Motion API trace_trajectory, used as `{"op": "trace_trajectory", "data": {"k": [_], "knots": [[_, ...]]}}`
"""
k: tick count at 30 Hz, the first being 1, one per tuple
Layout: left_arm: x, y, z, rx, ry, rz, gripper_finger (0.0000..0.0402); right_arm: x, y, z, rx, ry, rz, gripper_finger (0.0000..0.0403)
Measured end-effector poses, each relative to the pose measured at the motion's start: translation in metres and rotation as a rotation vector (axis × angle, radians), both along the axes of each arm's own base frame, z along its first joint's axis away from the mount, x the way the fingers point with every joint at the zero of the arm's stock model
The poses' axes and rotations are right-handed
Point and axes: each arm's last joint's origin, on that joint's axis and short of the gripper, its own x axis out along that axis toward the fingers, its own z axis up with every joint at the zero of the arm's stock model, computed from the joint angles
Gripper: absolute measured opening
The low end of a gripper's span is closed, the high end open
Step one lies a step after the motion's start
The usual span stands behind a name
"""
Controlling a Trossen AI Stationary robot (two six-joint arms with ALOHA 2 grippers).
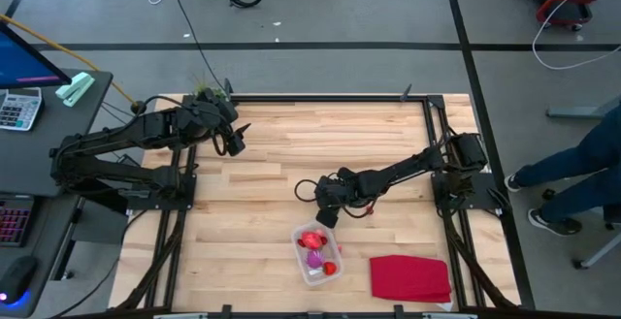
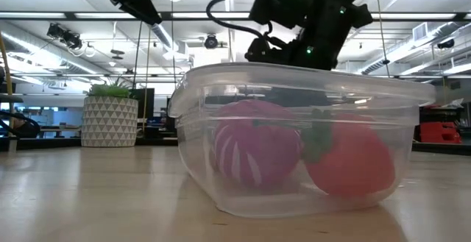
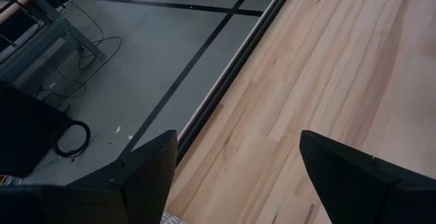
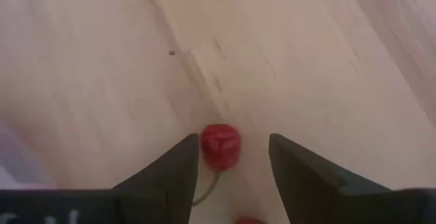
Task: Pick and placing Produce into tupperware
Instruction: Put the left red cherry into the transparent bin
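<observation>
One small red fruit [image 4: 220,146] is being framed between the parted fingers of the right gripper [image 4: 233,163], nearer one finger, untouched by either, on the table [image 4: 102,67] just beyond the tupperware [image 1: 318,254]. Inside the tupperware, a purple piece [image 2: 257,152] and a red piece [image 2: 352,161] are being shown side by side by the low view. Well away from the tupperware, the left gripper [image 3: 235,176] is being held wide and empty.

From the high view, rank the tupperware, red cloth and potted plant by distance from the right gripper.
1. tupperware, just below the right gripper, toward the front edge.
2. red cloth, front right corner.
3. potted plant, far back left corner.
</observation>
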Motion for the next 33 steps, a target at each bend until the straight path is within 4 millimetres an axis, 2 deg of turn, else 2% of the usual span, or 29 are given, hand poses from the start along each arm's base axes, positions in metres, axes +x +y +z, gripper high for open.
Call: {"op": "trace_trajectory", "data": {"k": [11, 18, 25, 33], "knots": [[0.000, 0.000, 0.000, -0.001, 0.003, 0.000, 0.0316, -0.010, -0.002, -0.013, 0.042, 0.019, -0.065, 0.0188], [0.000, 0.000, 0.000, -0.001, 0.003, 0.000, 0.0316, -0.002, -0.006, -0.010, 0.047, -0.058, -0.070, 0.0187], [0.000, 0.000, 0.000, -0.001, 0.002, 0.000, 0.0316, -0.002, -0.014, -0.010, 0.052, -0.051, -0.075, 0.0187], [0.000, 0.000, 0.000, -0.001, 0.003, 0.000, 0.0316, -0.002, -0.008, -0.010, 0.062, -0.052, -0.062, 0.0187]]}}
